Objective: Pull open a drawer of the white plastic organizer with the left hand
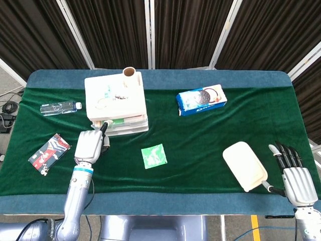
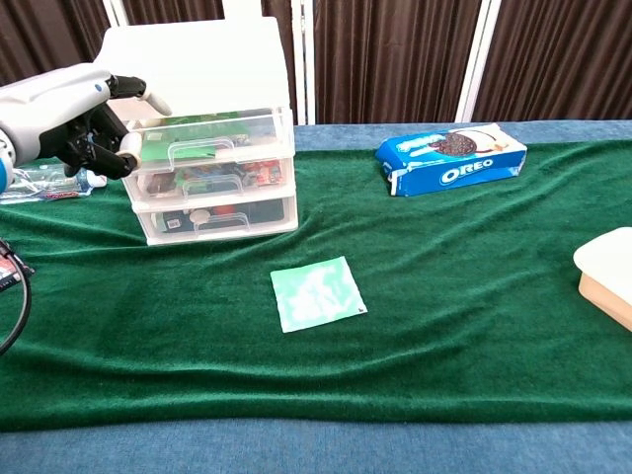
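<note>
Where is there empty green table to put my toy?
Bare cloth lies between the green packet and the white box, below the Oreo pack. It is crowded near the organizer, where the left hand is.

head overhead, chest low frontal, table (image 1: 210, 135) shared

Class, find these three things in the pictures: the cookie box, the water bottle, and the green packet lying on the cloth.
cookie box (image 2: 451, 156), chest view, middle of the blue front face.
water bottle (image 1: 59, 107), head view, middle of the clear body.
green packet (image 2: 316, 292), chest view, centre of the flat top face.
</note>
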`<action>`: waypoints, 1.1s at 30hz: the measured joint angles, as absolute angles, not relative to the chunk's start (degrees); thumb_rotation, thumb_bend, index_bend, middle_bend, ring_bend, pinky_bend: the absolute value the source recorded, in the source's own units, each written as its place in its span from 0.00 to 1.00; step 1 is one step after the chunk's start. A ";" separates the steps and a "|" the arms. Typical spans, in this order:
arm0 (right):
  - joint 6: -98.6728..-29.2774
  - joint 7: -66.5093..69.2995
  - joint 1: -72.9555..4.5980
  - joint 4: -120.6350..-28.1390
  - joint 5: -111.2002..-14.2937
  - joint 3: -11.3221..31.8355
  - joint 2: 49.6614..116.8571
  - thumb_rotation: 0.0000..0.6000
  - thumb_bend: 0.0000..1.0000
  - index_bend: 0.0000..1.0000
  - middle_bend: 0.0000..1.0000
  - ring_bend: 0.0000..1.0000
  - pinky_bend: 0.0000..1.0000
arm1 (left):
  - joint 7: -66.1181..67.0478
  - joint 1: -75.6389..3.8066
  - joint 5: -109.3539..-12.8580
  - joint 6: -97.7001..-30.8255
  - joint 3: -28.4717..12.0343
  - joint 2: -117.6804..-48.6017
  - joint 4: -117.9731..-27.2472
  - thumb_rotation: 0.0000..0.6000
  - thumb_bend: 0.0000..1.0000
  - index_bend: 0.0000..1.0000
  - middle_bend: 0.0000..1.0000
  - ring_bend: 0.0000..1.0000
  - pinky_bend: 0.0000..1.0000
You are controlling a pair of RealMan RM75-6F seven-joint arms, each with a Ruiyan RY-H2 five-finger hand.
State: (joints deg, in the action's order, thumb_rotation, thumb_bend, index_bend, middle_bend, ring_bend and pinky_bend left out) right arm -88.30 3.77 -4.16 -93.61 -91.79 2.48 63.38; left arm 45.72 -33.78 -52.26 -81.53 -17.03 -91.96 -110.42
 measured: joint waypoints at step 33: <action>-88.25 4.06 -4.21 -93.50 -91.83 2.46 63.33 1.00 0.02 0.02 0.00 0.00 0.00 | 46.56 -37.91 -47.96 -82.54 -17.35 -93.66 -108.93 1.00 0.73 0.21 0.80 0.66 0.70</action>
